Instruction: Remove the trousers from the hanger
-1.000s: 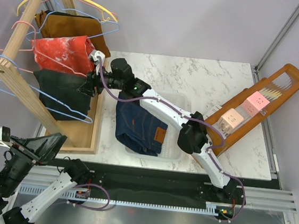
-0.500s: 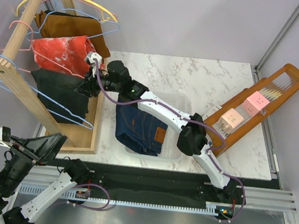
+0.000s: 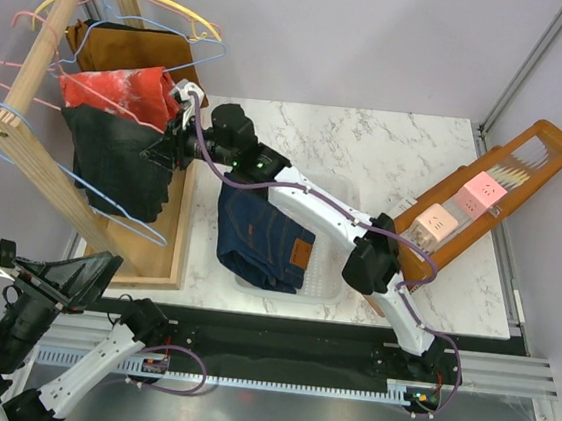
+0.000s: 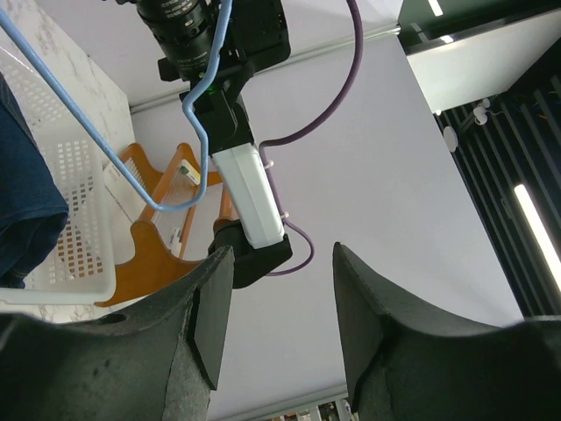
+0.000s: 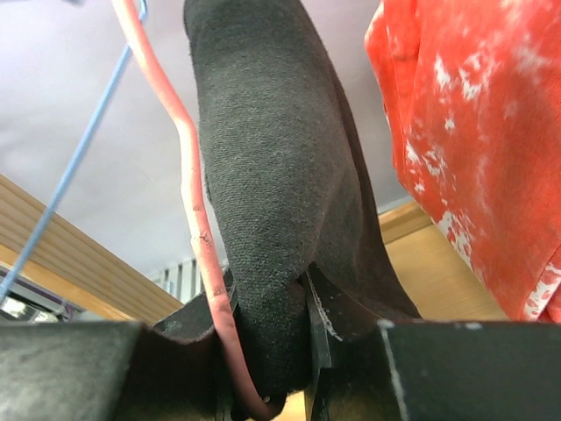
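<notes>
A white marble-look table (image 3: 369, 139) sits inside pale lilac walls (image 3: 359, 38), with metal posts at the corners. At 9 o'clock stands a wooden rack (image 3: 47, 45) whose slanting rail carries wire hangers.

The black trousers (image 3: 115, 163) hang on a pink hanger (image 3: 143, 229) at the rack's near end. The right gripper (image 3: 167, 148) reaches in from 3 o'clock and is clamped on their edge. Its wrist view shows the dark cloth pinched between the fingers (image 5: 316, 351). The denim trousers (image 3: 258, 238) lie folded in a white perforated basket (image 3: 323, 287) towards 6 o'clock on the table, brown patch up.

A red mottled cloth (image 3: 112, 92) hangs touching the black pair on its 12 o'clock side, with a brown garment (image 3: 127, 49) beyond it. The pink hanger (image 5: 188, 167) runs against the gripped fold. At 3 o'clock an orange wooden tray (image 3: 544, 148) holds a pink cube (image 3: 482, 194) and a peach cube (image 3: 433, 225).

The left gripper (image 4: 280, 263) waits at 7 o'clock off the table, jaws apart and empty.
</notes>
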### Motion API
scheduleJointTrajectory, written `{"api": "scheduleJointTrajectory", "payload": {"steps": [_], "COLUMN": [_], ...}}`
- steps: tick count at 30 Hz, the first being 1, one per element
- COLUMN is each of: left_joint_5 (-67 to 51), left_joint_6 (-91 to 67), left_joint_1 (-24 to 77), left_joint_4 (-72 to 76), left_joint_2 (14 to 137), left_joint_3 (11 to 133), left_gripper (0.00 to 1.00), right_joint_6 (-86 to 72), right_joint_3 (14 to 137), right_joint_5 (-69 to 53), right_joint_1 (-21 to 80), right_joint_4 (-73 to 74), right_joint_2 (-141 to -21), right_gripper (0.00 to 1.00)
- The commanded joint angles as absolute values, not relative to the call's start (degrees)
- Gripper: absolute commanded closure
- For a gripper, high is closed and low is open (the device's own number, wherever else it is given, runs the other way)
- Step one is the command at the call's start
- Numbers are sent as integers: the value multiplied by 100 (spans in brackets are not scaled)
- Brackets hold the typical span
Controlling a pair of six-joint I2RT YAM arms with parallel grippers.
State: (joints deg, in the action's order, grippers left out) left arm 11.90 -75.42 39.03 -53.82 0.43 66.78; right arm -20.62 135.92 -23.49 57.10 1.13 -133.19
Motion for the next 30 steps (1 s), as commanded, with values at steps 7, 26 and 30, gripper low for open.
{"api": "scheduleJointTrajectory", "payload": {"steps": [7, 26, 30], "left_joint_5": [976, -1116, -1511], "left_joint_6": [-7410, -6065, -5986], "left_joint_1": [3929, 3920, 3911], "left_joint_4": [-4835, -3859, -3526], "left_joint_2": [167, 1863, 2091], "left_joint_3": [6768, 7673, 7611], "left_gripper": [44, 51, 52], "right_joint_6": [-2593, -2443, -2136], "right_joint_3": [13519, 11339, 10864], "right_joint_5": [-2470, -2962, -3015], "right_joint_1": [5511, 5221, 5186], "right_joint_4": [-1055, -536, -169], "right_joint_2": [-11866, -10179, -9722], "right_gripper": [100, 100, 100]}}
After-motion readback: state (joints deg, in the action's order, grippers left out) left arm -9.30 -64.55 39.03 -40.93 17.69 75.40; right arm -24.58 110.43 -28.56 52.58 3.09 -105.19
